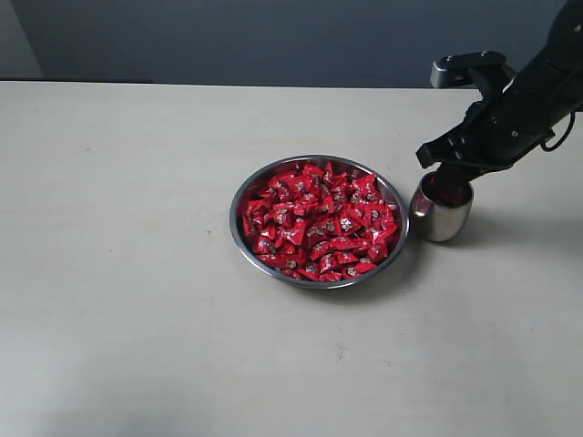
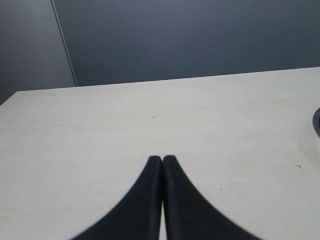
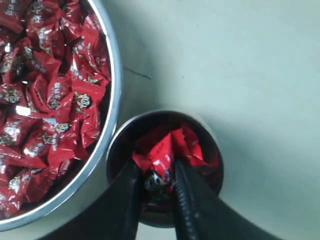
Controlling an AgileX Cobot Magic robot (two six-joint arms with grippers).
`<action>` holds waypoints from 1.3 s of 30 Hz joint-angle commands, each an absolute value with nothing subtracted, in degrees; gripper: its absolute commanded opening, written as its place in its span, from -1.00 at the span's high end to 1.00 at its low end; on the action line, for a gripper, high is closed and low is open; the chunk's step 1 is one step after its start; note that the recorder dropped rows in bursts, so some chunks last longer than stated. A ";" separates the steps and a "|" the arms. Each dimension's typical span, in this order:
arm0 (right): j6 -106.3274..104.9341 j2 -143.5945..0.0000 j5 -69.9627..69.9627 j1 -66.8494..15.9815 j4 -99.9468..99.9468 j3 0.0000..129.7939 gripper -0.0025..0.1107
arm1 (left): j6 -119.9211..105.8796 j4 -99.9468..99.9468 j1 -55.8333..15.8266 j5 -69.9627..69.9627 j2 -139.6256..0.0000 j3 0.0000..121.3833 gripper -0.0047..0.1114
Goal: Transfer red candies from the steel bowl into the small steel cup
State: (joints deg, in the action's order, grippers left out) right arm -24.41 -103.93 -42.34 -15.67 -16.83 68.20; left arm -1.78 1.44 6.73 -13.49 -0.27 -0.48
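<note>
Scene with the transfer at the point of release, ordered by size

Table (image 1: 137,319): pale and bare; no writing is seen on it.

Bowl (image 1: 233,218): set near the middle of the table and filled close to its rim with candies (image 1: 319,223).

Cup (image 1: 442,218): upright, just beside the bowl's right rim; whether the two touch cannot be told. Several candies are seen lying inside it.

Right gripper (image 3: 156,172): lowered into the cup's mouth, its fingers narrowed on one candy (image 3: 167,150), which is judged to be held.

Left gripper (image 2: 162,160): fingers pressed together with nothing between them, held over bare table well away from the work.

Hazards, as judged: the cup is narrow, so its wall may be struck when the fingers are spread, and the cup may be pushed against the bowl or tipped. A crinkled wrapper may cling to a pad and be drawn back out when the arm is raised. A candy released onto those already in the cup may roll over the rim onto the table.

Markings: each wrapper carries a small dark-and-white mark with pale characters beside it; these are too blurred to be read, and no brand can be named
</note>
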 commanded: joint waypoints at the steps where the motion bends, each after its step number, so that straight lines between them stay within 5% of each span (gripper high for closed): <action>1: -24.44 -105.91 -42.73 -15.41 -16.98 68.02 0.76 | -1.68 1.55 6.85 -13.22 0.00 0.00 0.91; 6: -24.44 -106.06 -42.87 -15.41 -17.19 68.02 0.15 | -1.68 1.55 6.85 -13.22 0.00 0.00 0.91; 18: -24.21 -100.81 -43.90 -15.41 -18.68 68.79 0.50 | -1.68 1.55 6.85 -13.22 0.00 0.00 0.91; 28: -31.88 -97.75 -49.76 -16.19 -36.70 68.79 0.50 | -1.68 1.55 6.85 -13.22 0.00 0.00 0.91; 34: -33.03 -99.76 -48.68 -23.53 -36.47 68.79 0.50 | -1.68 1.55 6.85 -13.22 0.00 0.00 0.91; 39: -33.03 -103.60 -46.29 -30.07 -34.68 68.79 0.19 | -1.68 1.55 6.85 -13.22 0.00 0.00 0.91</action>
